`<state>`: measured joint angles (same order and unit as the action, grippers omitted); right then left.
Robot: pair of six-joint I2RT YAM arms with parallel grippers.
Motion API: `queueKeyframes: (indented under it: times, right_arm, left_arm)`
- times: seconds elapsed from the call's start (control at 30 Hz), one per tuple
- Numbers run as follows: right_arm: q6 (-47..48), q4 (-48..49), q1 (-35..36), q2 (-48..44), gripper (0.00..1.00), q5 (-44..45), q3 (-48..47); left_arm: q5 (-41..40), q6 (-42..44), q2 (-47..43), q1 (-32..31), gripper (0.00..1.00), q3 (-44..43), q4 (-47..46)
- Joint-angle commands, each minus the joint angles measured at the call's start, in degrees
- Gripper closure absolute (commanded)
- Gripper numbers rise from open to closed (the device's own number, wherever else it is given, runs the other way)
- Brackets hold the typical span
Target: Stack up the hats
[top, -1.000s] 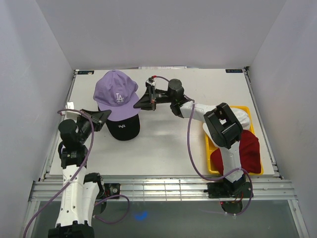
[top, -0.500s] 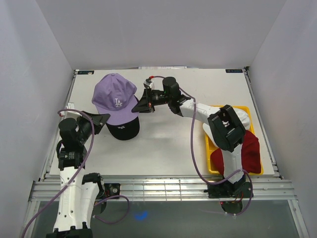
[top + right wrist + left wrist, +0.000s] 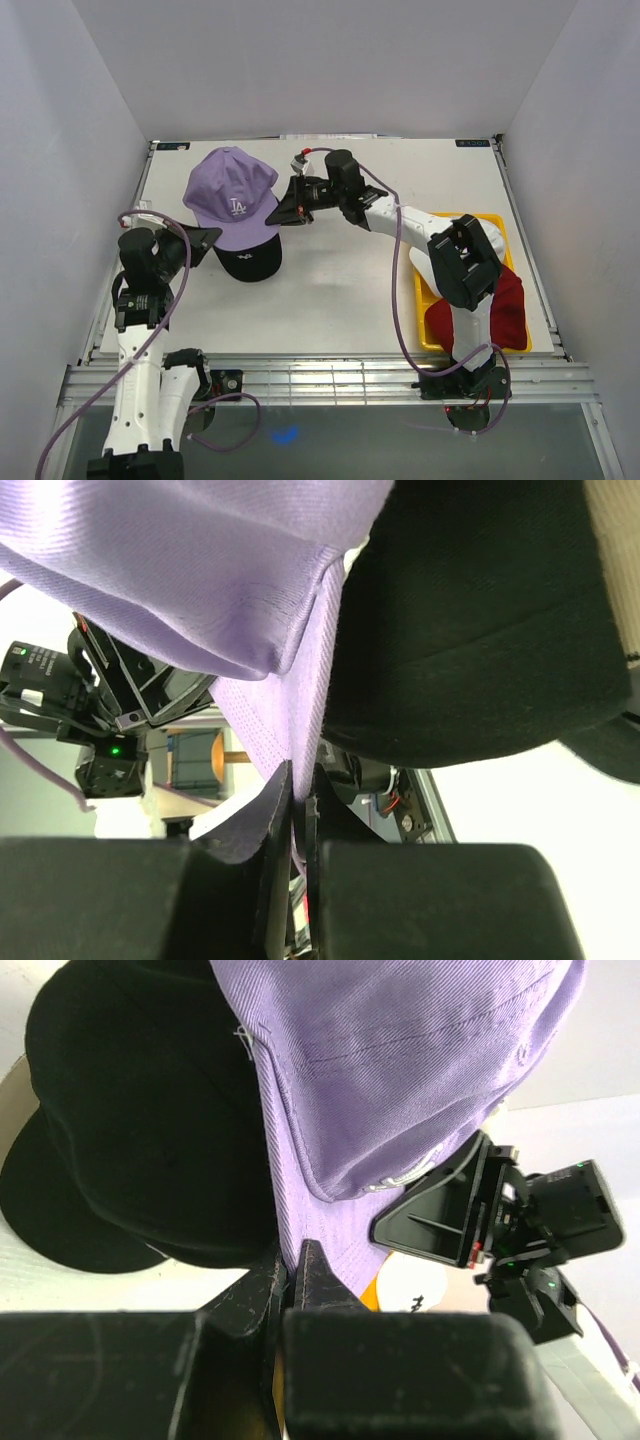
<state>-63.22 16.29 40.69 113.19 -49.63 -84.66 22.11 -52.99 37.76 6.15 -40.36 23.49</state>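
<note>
A lavender cap with a white logo hangs over a black cap at the table's left. My left gripper is shut on the lavender cap's left edge. My right gripper is shut on its right edge. The black cap shows under the lavender one in both wrist views. A dark red cap and a white cap lie in the yellow tray at the right, partly behind my right arm. The tan cap shows in part beneath the black cap.
The white table top is bounded by a metal rail at the near edge and by white walls on three sides. My right arm stretches from the near right across the tray to the caps.
Both grippers have lowered the lavender cap slightly, and it covers about as much of the black cap as before. The left arm has drawn a little towards the near side.
</note>
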Motion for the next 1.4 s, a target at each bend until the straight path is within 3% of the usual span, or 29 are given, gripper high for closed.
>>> queueKeyframes:
  times: [0.0, 0.6, 0.93, 1.37]
  right_arm:
    - [5.1, -5.3, 3.8, -0.7, 0.92, 1.0, -7.3]
    - [9.4, -14.7, 3.2, -2.5, 0.92, 4.4, -15.4]
    - [14.6, -20.0, 5.8, -7.1, 0.92, 8.8, -11.8]
    - [16.9, -19.2, 8.9, -9.7, 0.92, 13.0, -3.6]
  left_arm:
    - [2.6, 3.4, 4.2, -1.3, 1.00, -3.6, 2.9]
    - [8.9, 6.1, 8.6, -1.3, 1.00, -13.1, 5.3]
    - [8.0, 7.4, 4.4, -1.3, 1.00, -10.6, 12.4]
    - [6.0, 8.9, 1.3, -1.3, 1.00, -6.1, 15.6]
